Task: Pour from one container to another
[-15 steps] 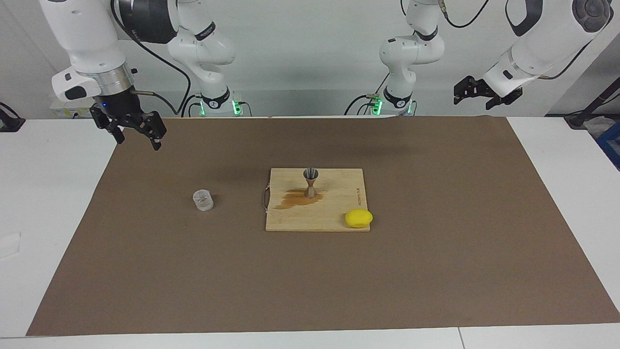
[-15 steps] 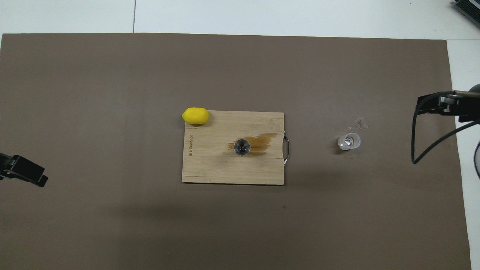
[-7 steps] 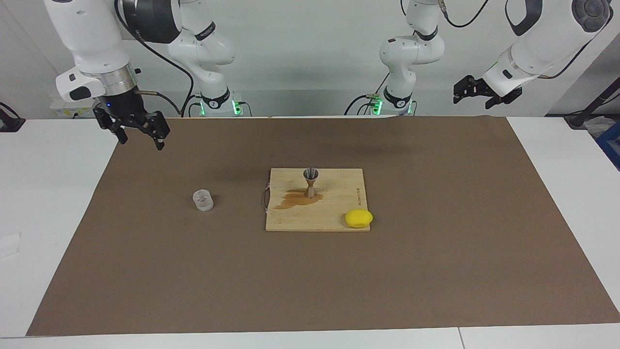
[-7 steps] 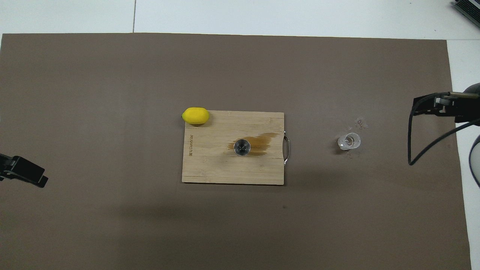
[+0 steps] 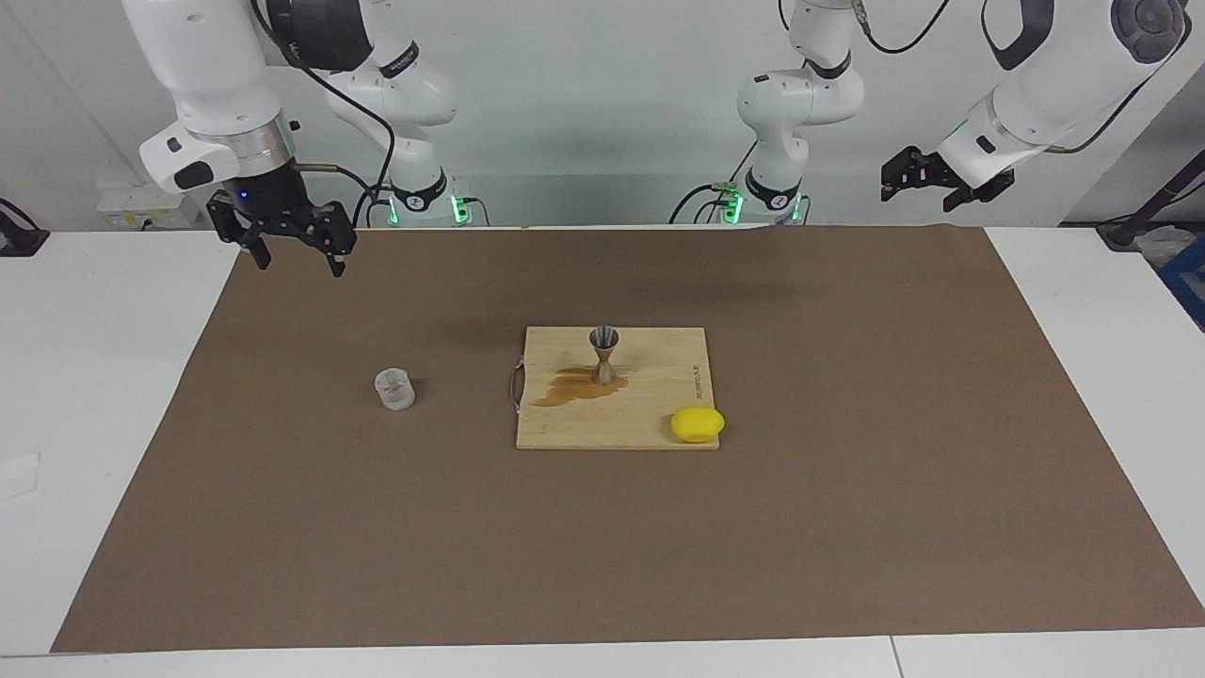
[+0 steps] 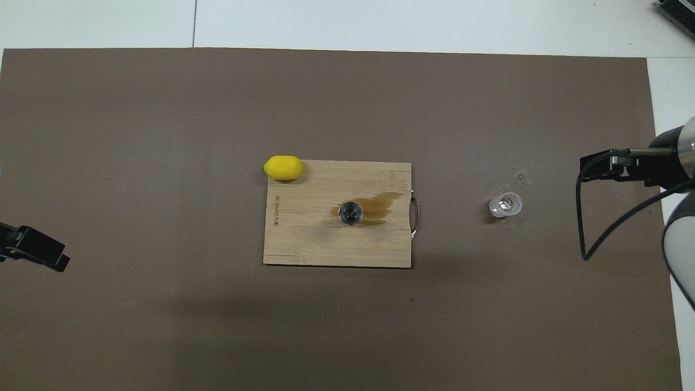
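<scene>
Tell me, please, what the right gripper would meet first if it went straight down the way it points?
Probably only the brown mat: the right gripper hangs open near the mat's edge, well clear of the glass.

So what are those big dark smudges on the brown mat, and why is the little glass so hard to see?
Facing view: the soft dark bands on the brown mat near the robots look like arm shadows. Overhead view: another band lies near the bottom edge. The glass tumbler is clear, showing only bright glints; in the facing view it is a pale outline.
</scene>
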`<state>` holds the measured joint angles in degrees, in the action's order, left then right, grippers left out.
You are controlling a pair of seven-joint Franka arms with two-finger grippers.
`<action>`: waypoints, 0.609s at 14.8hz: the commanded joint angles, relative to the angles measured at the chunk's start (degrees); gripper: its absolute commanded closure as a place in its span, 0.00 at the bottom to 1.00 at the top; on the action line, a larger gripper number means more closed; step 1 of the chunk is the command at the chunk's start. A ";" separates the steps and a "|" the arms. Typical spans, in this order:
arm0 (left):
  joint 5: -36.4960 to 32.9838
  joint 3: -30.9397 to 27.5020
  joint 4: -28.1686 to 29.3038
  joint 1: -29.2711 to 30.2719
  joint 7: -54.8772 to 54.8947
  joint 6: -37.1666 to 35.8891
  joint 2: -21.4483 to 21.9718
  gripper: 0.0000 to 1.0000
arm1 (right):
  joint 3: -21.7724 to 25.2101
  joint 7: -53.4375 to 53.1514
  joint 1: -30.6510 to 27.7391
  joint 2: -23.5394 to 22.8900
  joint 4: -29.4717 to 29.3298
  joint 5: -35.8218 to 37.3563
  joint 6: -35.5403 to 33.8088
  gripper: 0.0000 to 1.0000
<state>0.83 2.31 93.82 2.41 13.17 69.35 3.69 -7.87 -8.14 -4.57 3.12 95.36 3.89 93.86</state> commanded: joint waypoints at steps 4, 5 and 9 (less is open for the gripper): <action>-0.83 -0.38 1.71 -0.65 -0.78 0.17 1.59 0.00 | -4.25 2.43 -0.36 1.01 -0.52 0.15 -4.12 0.01; -0.83 -0.38 1.71 -0.65 -0.78 0.17 1.59 0.00 | -4.26 2.34 -0.36 1.01 -0.44 0.15 -4.12 0.01; -0.83 -0.38 1.71 -0.65 -0.78 0.17 1.59 0.00 | -4.44 2.16 -0.44 1.10 -0.44 0.06 -3.69 0.01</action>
<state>0.83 2.31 93.86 2.41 13.17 69.35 3.69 -11.95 -6.84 -4.34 3.75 95.19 3.89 90.75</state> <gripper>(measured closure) 0.000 0.004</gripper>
